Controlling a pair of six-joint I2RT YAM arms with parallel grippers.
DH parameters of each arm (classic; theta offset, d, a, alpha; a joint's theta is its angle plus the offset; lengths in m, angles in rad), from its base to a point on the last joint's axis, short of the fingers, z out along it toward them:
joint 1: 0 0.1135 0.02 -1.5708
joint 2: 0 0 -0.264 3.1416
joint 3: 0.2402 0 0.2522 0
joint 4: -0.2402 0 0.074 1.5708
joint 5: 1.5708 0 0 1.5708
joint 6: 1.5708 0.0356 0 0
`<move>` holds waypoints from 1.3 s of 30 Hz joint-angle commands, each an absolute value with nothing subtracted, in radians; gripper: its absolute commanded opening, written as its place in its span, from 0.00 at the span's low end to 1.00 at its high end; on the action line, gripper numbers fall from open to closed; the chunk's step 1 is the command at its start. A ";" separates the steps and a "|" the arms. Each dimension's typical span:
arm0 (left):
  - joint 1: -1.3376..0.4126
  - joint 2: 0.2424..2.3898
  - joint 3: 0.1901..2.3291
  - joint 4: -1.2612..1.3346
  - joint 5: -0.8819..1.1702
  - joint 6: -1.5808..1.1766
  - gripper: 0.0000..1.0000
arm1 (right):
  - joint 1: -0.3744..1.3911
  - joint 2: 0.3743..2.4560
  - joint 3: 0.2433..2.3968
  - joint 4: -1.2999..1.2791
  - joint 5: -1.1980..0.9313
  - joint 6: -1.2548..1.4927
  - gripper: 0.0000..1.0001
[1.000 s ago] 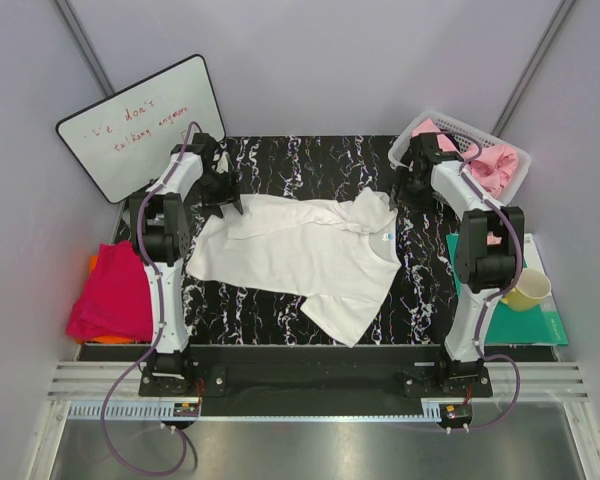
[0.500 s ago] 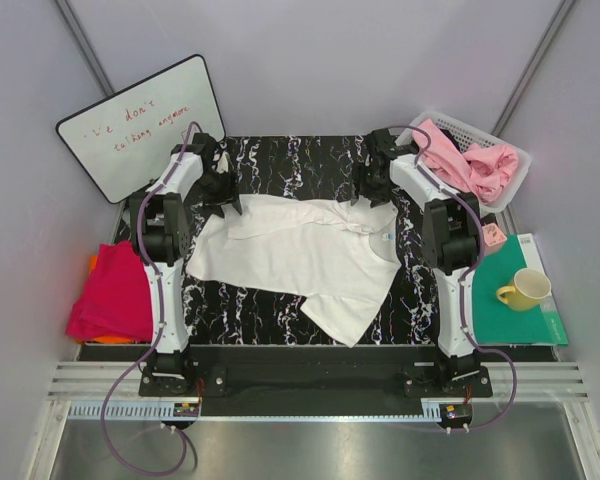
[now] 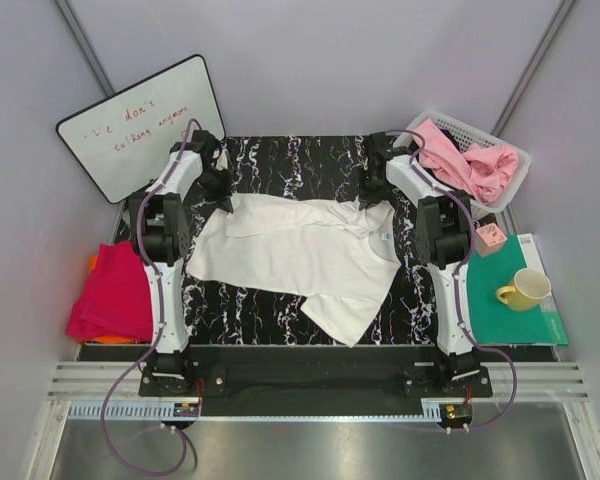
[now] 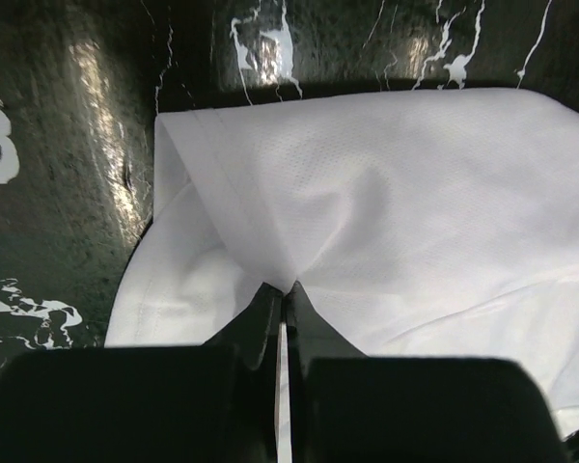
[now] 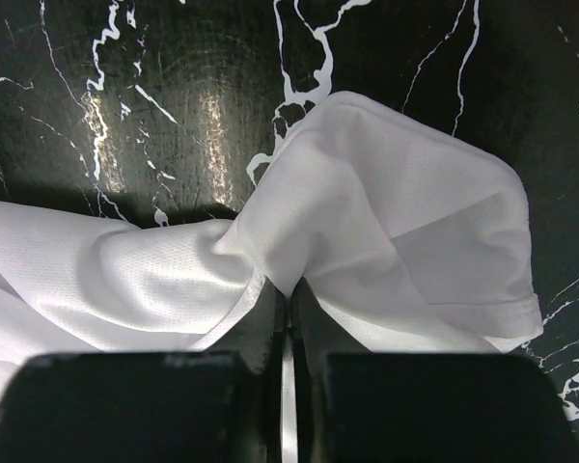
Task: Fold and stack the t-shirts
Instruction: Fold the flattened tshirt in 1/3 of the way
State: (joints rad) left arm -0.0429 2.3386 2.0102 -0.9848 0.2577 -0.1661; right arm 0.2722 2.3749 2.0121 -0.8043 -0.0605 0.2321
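Note:
A white t-shirt [image 3: 300, 255] lies spread on the black marbled table, its collar and blue label toward the right. At the shirt's far left corner, my left gripper [image 3: 223, 198] is shut, pinching a fold of white cloth [image 4: 299, 222]. My right gripper [image 3: 373, 198] is shut on a bunched fold of the same shirt [image 5: 367, 212] at its far right sleeve. A magenta-red folded t-shirt [image 3: 115, 290] rests on an orange one at the table's left edge. Pink t-shirts [image 3: 470, 165] fill the basket.
A white mesh basket [image 3: 510, 152] stands at the back right. A teal mat [image 3: 505, 310] on the right carries a yellow mug [image 3: 525, 290] and a small pink block [image 3: 490, 236]. A whiteboard [image 3: 140, 125] leans at the back left.
My right arm swung from the basket to the shirt's far right sleeve and shut on it. My left gripper, open at the far left corner before, has closed on the cloth.

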 commanded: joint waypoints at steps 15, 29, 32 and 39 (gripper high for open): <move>0.063 2.376 2.186 -0.969 0.146 -0.204 0.00 | 0.275 2.235 1.925 -0.883 -0.066 0.245 0.04; 0.060 2.255 2.146 -0.954 0.253 -0.204 0.99 | 0.276 2.168 1.996 -0.925 -0.055 0.285 0.82; 0.055 2.212 2.105 -0.943 0.284 -0.206 0.89 | 0.278 2.128 1.991 -0.927 -0.037 0.304 0.84; 0.011 2.117 1.928 -0.904 0.262 -0.196 0.00 | 0.278 2.028 1.915 -0.905 -0.006 0.287 0.84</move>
State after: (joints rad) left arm 0.0425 2.2005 1.9991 -0.9432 0.2569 -0.2001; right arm 0.2729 2.1334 1.9392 -0.9237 -0.0406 0.2913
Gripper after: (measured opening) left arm 0.076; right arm 0.837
